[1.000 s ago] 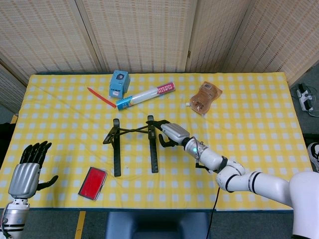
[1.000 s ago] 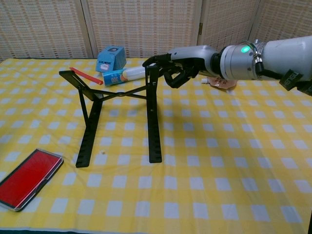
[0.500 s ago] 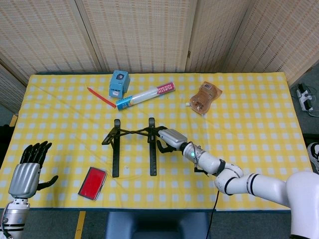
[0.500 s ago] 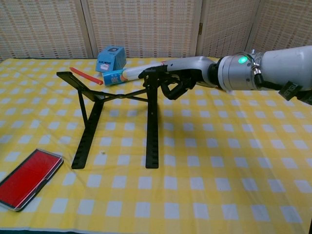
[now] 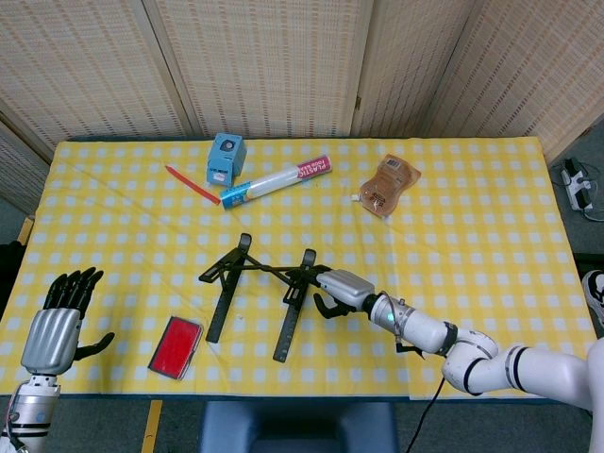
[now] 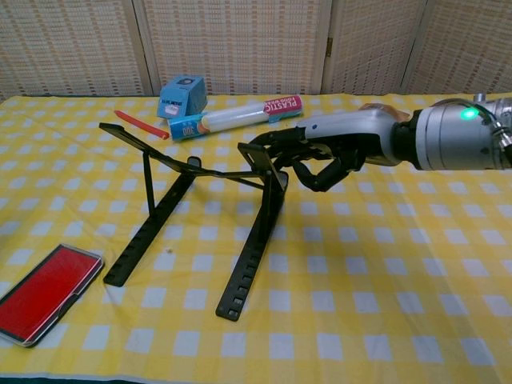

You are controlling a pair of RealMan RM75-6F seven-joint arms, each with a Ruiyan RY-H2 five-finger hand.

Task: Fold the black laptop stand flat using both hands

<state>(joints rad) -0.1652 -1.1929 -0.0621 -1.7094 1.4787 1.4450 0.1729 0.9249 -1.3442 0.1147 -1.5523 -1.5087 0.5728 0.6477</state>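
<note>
The black laptop stand (image 5: 253, 282) stands unfolded near the table's middle front, its two rails slanting toward the front left. In the chest view the stand (image 6: 170, 210) has its raised end at the left. My right hand (image 5: 342, 288) grips the top of the right rail, fingers curled over it and thumb clear of the stand; the chest view shows this hand (image 6: 322, 157) close up. My left hand (image 5: 54, 328) hovers off the table's front left corner, fingers apart and holding nothing, far from the stand. It is outside the chest view.
A red flat case (image 5: 177, 346) lies front left of the stand. At the back are a blue box (image 5: 226, 158), a plastic wrap roll (image 5: 276, 180), a red pen (image 5: 192, 185) and a brown pouch (image 5: 389, 185).
My right hand has drawn the stand toward the front and right and turned it, so its rails now slant instead of lying straight. The left hand has barely moved.
</note>
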